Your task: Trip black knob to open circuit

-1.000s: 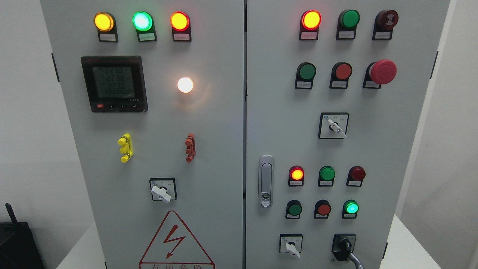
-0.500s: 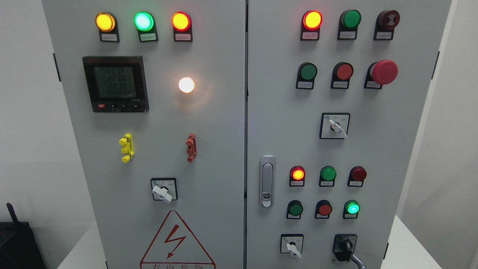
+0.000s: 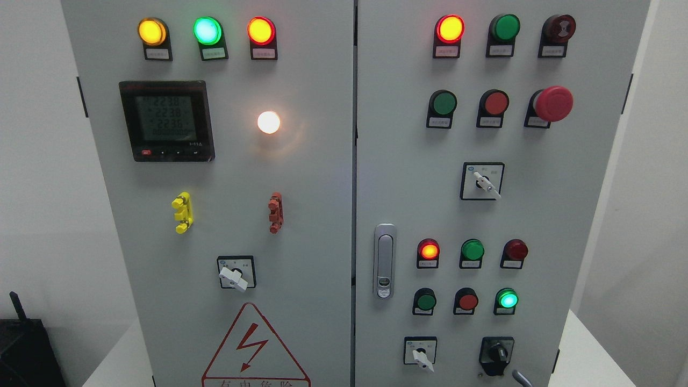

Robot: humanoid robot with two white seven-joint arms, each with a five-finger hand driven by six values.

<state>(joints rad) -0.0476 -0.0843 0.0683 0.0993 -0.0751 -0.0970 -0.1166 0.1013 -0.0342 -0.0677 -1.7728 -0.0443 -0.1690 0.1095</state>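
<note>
Black knob (image 3: 497, 355) is seen at the bottom right of the right cabinet door (image 3: 564, 215), on a black square base, with its pointer close to upright. A grey fingertip (image 3: 519, 377) is just visible at the bottom edge, below and right of the knob, apart from it. Hand state cannot be told; side cannot be told either. Versus 0.5 s ago: the finger was touching the knob's lower right and has dropped away. White selector (image 3: 422, 359) sits left of the knob. Green lamp (image 3: 507, 299) above is lit.
</note>
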